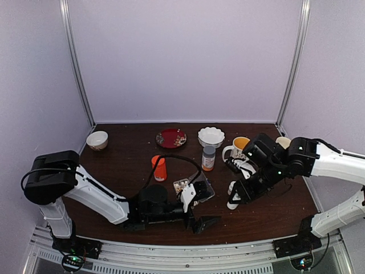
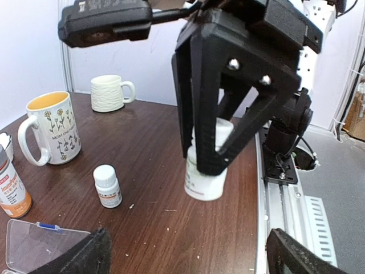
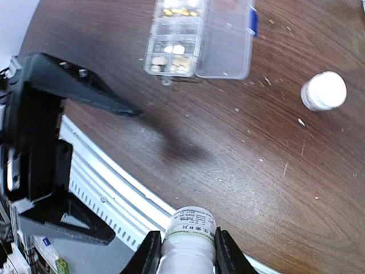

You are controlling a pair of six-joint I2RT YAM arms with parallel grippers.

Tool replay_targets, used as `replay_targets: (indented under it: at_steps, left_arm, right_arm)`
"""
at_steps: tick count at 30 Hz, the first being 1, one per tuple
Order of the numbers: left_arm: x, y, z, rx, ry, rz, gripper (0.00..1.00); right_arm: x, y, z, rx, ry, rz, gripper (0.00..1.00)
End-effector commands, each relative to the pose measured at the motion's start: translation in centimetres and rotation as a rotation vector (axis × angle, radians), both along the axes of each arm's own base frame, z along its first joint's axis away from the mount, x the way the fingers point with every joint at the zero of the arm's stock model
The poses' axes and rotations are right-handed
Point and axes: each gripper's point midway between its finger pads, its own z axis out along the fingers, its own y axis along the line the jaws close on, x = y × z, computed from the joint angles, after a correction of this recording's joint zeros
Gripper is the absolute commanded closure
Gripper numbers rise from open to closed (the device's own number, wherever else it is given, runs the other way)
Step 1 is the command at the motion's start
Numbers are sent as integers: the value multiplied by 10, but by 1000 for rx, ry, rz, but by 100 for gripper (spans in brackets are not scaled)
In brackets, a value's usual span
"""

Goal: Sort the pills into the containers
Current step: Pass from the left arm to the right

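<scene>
Right wrist view: right gripper [image 3: 188, 254] jaws clamped on a white bottle [image 3: 189, 228]. Pill box [image 3: 171, 34] lies on the tabletop [image 3: 274, 171], clear lid swung open flat beside the cells. Pills [image 3: 173, 49] sit in several cells, possibly pale and yellowish, too small to be sure. Left gripper [image 3: 128, 176] jaws wide apart, empty, near the box. Second white bottle [image 3: 323, 91] stands apart, upright.

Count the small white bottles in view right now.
2. The loose bottle stands on the table near the flowered mug; the held bottle is clamped in the right gripper. Others may hide behind the arms.
</scene>
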Motion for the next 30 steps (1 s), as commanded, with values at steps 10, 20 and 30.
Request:
replay_targets:
  at_steps: [10, 20, 30]
  left_arm:
    - [9, 44, 79, -283, -28, 94, 2]
    - [35, 86, 107, -509, 34, 247, 2]
    - [19, 66, 109, -404, -152, 150, 6]
  right_arm:
    - [-2, 18, 68, 113, -148, 236, 92]
    - [3, 37, 100, 223, -174, 223, 93]
    - [6, 56, 113, 283, -148, 216, 95]
